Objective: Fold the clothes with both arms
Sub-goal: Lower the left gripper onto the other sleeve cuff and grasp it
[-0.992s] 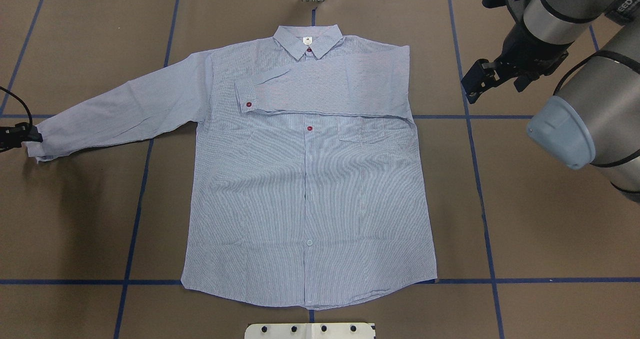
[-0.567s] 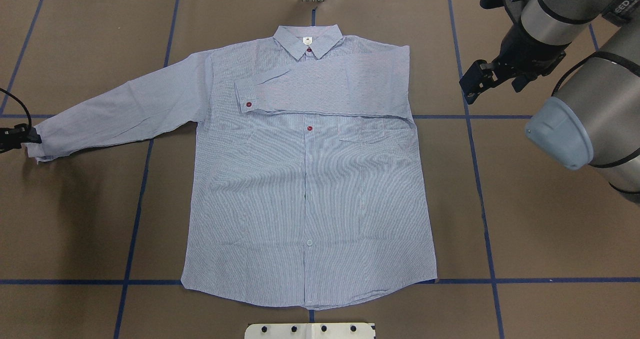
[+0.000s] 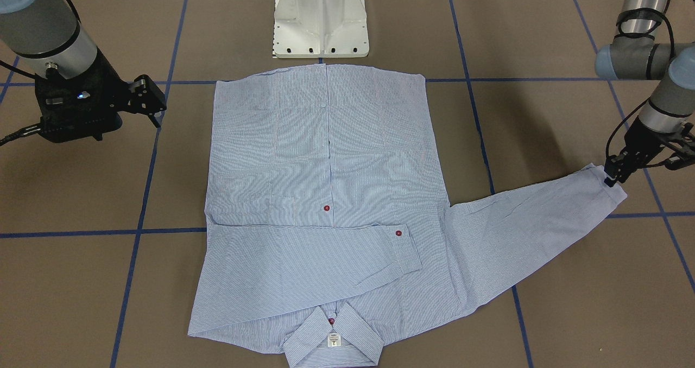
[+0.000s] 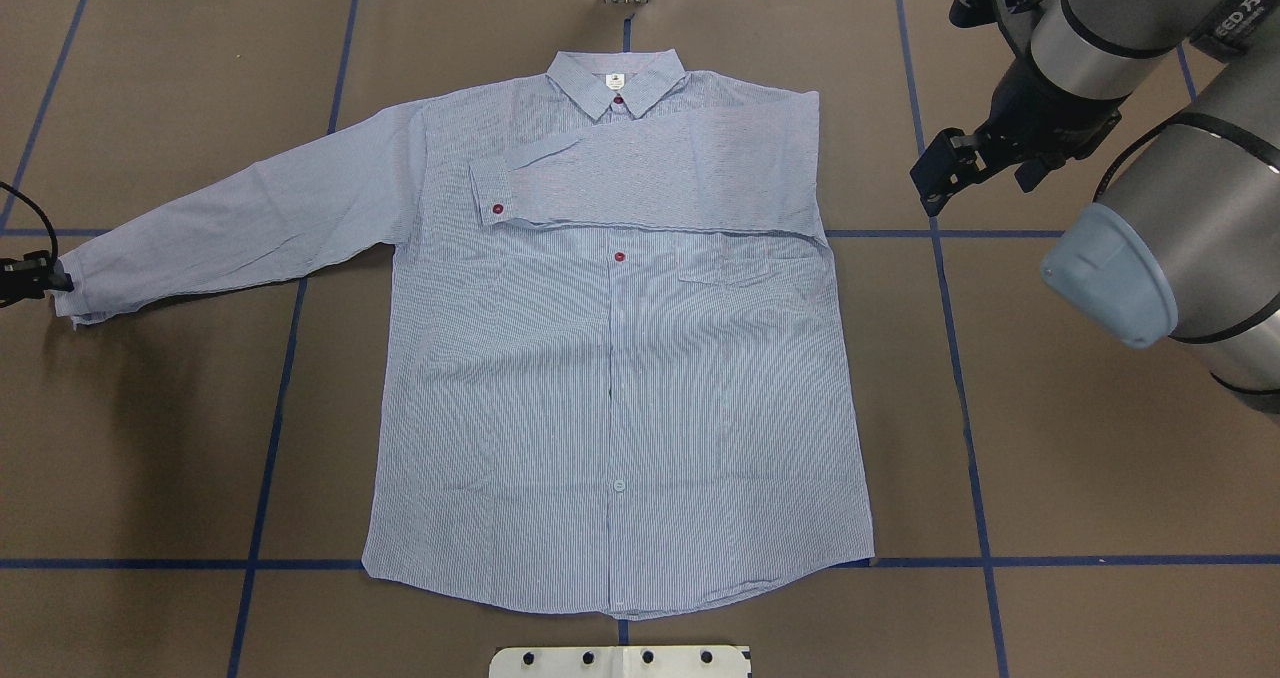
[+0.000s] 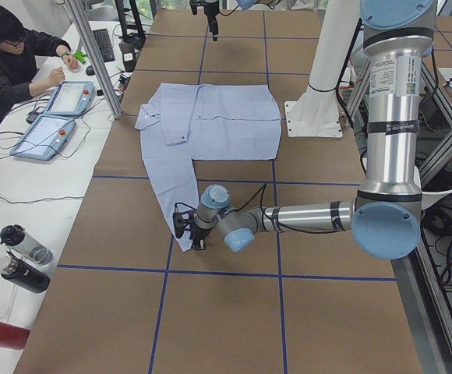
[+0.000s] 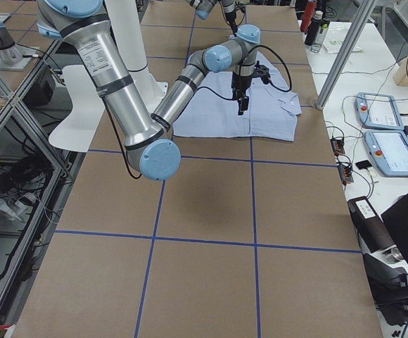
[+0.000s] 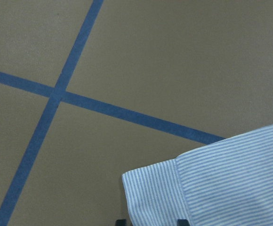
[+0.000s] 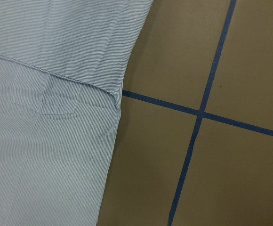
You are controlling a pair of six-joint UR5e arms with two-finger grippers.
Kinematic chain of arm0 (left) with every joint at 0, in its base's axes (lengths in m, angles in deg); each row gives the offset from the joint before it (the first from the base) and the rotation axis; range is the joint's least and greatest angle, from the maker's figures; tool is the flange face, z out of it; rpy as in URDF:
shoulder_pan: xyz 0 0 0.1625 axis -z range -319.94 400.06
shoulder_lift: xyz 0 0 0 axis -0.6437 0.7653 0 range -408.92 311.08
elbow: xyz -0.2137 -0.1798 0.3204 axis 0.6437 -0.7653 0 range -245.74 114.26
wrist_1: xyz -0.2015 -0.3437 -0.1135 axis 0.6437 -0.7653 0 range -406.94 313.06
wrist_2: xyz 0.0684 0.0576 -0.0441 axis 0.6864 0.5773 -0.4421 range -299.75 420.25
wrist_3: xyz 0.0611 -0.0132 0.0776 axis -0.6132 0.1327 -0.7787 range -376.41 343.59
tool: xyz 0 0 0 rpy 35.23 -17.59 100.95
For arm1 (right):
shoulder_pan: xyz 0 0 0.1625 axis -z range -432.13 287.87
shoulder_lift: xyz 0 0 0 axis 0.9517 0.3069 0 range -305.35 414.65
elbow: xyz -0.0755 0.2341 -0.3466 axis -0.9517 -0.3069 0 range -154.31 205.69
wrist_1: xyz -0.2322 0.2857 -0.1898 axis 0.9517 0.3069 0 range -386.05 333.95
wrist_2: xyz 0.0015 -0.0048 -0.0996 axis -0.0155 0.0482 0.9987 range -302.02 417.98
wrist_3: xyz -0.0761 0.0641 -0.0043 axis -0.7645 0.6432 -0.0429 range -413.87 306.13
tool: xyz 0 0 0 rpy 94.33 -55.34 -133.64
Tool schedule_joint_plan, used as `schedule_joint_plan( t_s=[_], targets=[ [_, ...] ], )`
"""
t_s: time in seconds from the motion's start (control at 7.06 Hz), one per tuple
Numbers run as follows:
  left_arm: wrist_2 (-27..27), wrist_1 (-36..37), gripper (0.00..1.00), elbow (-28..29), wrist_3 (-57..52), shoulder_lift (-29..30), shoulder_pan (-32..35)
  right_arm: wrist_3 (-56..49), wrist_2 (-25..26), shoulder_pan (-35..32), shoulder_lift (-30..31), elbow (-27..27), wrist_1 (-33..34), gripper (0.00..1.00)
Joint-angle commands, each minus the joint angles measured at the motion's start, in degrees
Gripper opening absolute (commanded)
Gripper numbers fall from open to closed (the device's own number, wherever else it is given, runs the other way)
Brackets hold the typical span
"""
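Note:
The light blue striped shirt (image 4: 620,378) lies flat and front up on the brown table, its collar (image 4: 615,78) at the far side. One sleeve (image 4: 660,173) is folded across the chest. The other sleeve (image 4: 250,223) stretches out to the robot's left. My left gripper (image 4: 45,280) (image 3: 611,179) sits low at that sleeve's cuff (image 7: 155,197). Its jaws stand apart, with the cuff edge between the two fingertips in the left wrist view. My right gripper (image 4: 932,173) (image 3: 152,105) hovers open beside the shirt's folded shoulder, holding nothing. The right wrist view shows the shirt's side edge (image 8: 56,117).
Blue tape lines (image 4: 955,358) grid the brown table. The white pedestal base (image 3: 321,18) stands near the shirt's hem. In the exterior left view a person (image 5: 12,58) sits at a side table with two pendants (image 5: 54,117), bottles (image 5: 19,253) and a metal post (image 5: 93,54).
My right arm has drifted slightly left and toward me. My left gripper has slid a little outward along the cuff. The shirt has not moved.

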Motion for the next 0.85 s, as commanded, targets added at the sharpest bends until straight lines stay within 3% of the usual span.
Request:
schedule_joint_plan(
  t_s=[0.0, 0.71],
  targets=[
    [0.1, 0.0, 0.30, 0.0, 0.2, 0.1, 0.0, -0.2, 0.0, 0.1, 0.1, 0.0, 0.0, 1.00],
    [0.1, 0.1, 0.11, -0.1, 0.2, 0.2, 0.0, -0.4, 0.2, 0.1, 0.2, -0.1, 0.0, 1.00]
  ],
)
